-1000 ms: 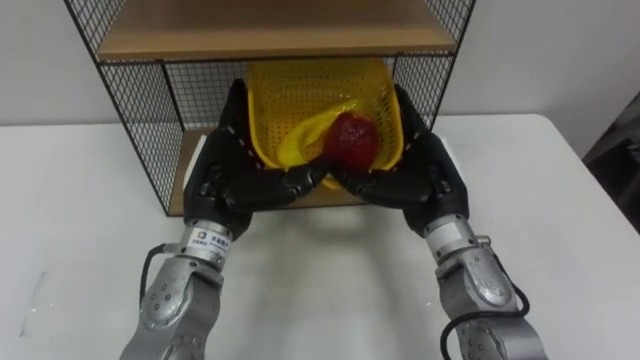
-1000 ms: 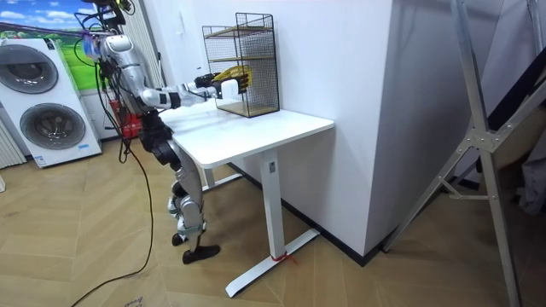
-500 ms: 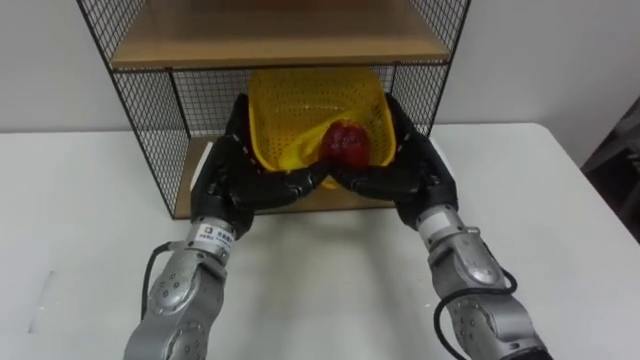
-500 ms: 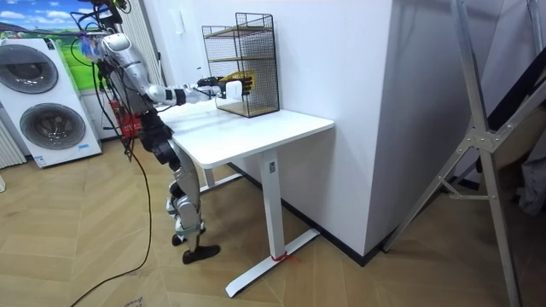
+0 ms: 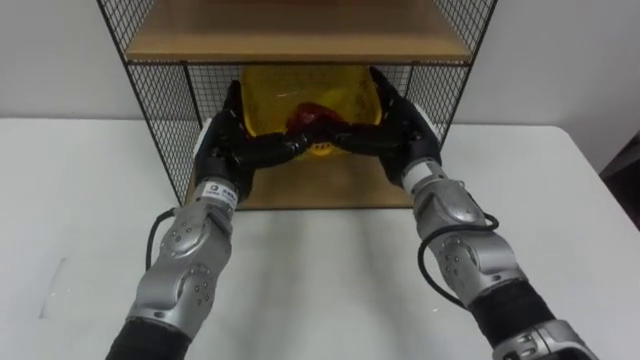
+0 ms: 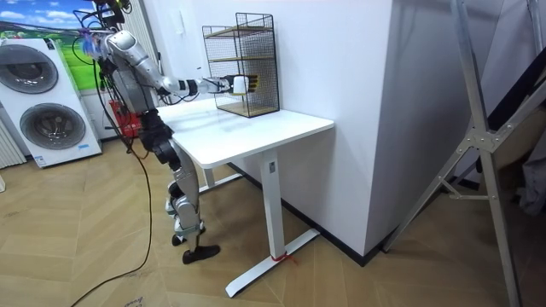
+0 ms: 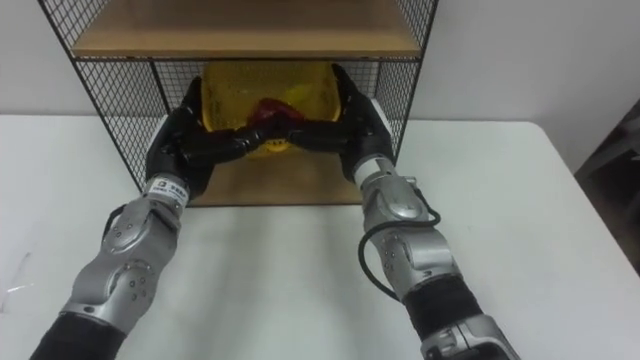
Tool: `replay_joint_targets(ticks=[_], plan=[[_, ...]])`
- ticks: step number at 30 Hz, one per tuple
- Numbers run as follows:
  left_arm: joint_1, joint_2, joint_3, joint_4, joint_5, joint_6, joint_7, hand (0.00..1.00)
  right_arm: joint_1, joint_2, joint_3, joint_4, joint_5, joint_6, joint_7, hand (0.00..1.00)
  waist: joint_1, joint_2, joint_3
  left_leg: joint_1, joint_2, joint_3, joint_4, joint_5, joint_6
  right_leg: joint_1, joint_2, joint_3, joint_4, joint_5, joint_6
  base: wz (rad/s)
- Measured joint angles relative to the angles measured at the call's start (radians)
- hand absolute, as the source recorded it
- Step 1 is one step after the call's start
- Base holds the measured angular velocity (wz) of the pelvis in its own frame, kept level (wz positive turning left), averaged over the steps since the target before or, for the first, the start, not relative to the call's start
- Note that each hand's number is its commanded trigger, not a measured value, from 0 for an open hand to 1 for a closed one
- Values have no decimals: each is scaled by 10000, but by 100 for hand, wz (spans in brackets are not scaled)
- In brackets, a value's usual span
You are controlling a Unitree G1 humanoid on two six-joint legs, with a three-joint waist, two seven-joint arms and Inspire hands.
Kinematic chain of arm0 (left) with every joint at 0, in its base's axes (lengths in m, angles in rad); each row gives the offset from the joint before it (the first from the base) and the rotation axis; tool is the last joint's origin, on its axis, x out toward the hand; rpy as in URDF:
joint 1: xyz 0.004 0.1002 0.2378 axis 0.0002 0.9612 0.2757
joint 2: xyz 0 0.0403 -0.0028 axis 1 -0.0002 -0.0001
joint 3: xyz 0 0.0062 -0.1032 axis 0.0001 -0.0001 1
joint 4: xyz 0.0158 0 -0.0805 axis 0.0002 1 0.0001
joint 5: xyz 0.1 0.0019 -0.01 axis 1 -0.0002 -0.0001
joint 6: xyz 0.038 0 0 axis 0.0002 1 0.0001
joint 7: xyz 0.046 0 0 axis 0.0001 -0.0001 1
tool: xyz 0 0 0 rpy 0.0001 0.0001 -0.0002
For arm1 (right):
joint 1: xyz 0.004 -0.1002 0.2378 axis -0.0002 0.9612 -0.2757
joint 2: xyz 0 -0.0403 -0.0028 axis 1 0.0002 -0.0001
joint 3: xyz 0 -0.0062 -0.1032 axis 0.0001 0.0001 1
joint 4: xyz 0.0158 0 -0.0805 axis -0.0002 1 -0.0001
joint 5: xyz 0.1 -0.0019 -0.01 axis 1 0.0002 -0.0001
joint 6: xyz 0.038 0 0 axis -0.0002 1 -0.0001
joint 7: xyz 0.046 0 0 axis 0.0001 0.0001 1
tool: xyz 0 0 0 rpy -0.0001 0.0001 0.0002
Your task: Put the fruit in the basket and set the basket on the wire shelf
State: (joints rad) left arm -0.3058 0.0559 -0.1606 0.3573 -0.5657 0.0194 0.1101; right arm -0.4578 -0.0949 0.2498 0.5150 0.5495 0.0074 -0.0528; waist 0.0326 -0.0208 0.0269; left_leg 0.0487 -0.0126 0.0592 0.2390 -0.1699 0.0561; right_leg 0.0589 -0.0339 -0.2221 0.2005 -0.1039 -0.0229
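**Inside the lower bay of the wire shelf (image 5: 160,110): yellow basket (image 5: 300,85) is in, but not set down yet**

Fruit loading looks done from here. There's a red fruit (image 5: 303,116) sitting in the basket, and something yellow beside it that I can't make out against the yellow mesh. So you're on the last step, placing the basket on the shelf.

The basket is between the upper wooden board (image 5: 300,35) and the lower wooden board (image 5: 320,188), well past the shelf's front edge. It looks to me like it's hanging above the lower board rather than resting on it, though its bottom is hidden behind the thumbs, so don't take that as gospel.

Your left hand (image 5: 232,145) has its palm on the basket's left side and your right hand (image 5: 398,125) mirrors it on the right. Both thumbs reach across the front of the basket and nearly meet in the middle, so both hands are clamped on it. Both wrists are at the shelf opening, forearms angled in from the white table (image 5: 330,270). In the room view the robot stands at the table's end with both arms reaching out to the shelf.

Next move, I reckon, is to lower it gently until the board takes the weight, then uncurl the thumbs and slide the hands out sideways and back. Watch the side mesh, since clearance for the knuckles looks tight, and dragging the hands out could pull the basket forward.
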Motion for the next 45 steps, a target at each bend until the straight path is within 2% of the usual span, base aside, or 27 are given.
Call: replay_joint_targets(ticks=[4, 7, 9, 14, 16, 21, 27, 30, 35, 37, 39, 42, 45], plan=[[-534, 6, 262, 149, -137, 591, 186, 0, -373, 67, -160, 330, -50, 429, -40, 0, 7, 136, -1, 13, -1, -66, 4, 1, -1, 24, -26, -12, 0, 0, 0, 1], [-992, 11, 415, 397, -128, 877, 314, 0, -641, 121, -228, 562, -75, 598, -109, 0, 12, 317, -18, 1, -5, -82, 3, 2, -1, 65, -49, -34, -3, -3, 3, 0], [-1026, -14, 401, 432, -129, 976, 350, 0, -815, 139, -286, 786, -52, 693, -154, 0, -6, 391, -43, 28, -13, -84, -16, 13, -5, 87, -57, -62, -2, -14, 6, 4], [-1107, -10, 451, 1009, -352, 1327, 343, 0, -1197, 154, -372, 1463, -32, 977, -214, 0, -19, 400, -46, 80, -13, -94, -21, 26, -19, 132, -60, -75, 35, -47, -2, 1], [-1351, -6, 471, 1492, -327, 1639, 340, 0, -1364, 150, -396, 1855, -50, 1231, -205, 0, -33, 391, -50, 32, -16, -98, -15, 26, -19, 98, -64, -99, 32, -53, -2, 0], [-1853, 56, 485, 2221, -316, 1972, 307, 0, -1378, 171, -565, 2279, -95, 1564, -211, 0, -26, 387, -49, -34, -33, -169, -10, 42, -24, 70, -70, -166, 28, -53, -6, 5], [-1858, 95, 779, 2524, -72, 2149, 48, 0, -1377, 169, -777, 2483, -841, 1600, -72, 0, 3, 386, -55, -42, -34, -176, -13, 43, -25, 66, -67, -153, 14, -54, -6, 0], [-1859, 263, 846, 2522, -108, 2149, -50, 0, -1374, 149, -779, 2488, -861, 1599, -47, 0, -36, 403, -66, -19, -34, -193, -4, 43, -25, 68, -66, -149, 16, -52, -8, 0], [-1858, 540, 845, 2532, -99, 2155, -61, 0, -1373, 67, -779, 2507, -784, 1599, 22, 0, -35, 526, -170, 49, -35, -232, -11, 44, -25, 93, -64, -136, 22, -50, -10, 0], [-1858, 718, 845, 2537, -98, 2155, -67, 0, -1371, 28, -776, 2512, -785, 1599, 25, 0, -51, 624, -234, 119, -35, -224, -21, 47, -28, 149, -61, -113, 33, -50, -11, 0], [-1858, 821, 851, 2528, -84, 2155, -61, 0, -1365, -43, -777, 2512, -722, 1599, 30, 0, -44, 665, -261, 203, -35, -223, -34, 49, -31, 231, -66, -138, 29, -52, -10, 0], [-1856, 834, 887, 2433, 250, 2154, -61, 0, -1359, -313, -819, 2485, -704, 1593, 132, 0, -23, 683, -285, 303, -36, -222, -46, 47, -32, 324, -82, -201, 20, -80, -7, 0], [-1856, 827, 1000, 2333, 391, 2151, -64, 0, -1359, -336, -864, 2407, -724, 1593, 224, 0, -32, 691, -301, 309, -36, -222, -49, 49, -35, 330, -84, -237, 29, -79, -11, 0]])
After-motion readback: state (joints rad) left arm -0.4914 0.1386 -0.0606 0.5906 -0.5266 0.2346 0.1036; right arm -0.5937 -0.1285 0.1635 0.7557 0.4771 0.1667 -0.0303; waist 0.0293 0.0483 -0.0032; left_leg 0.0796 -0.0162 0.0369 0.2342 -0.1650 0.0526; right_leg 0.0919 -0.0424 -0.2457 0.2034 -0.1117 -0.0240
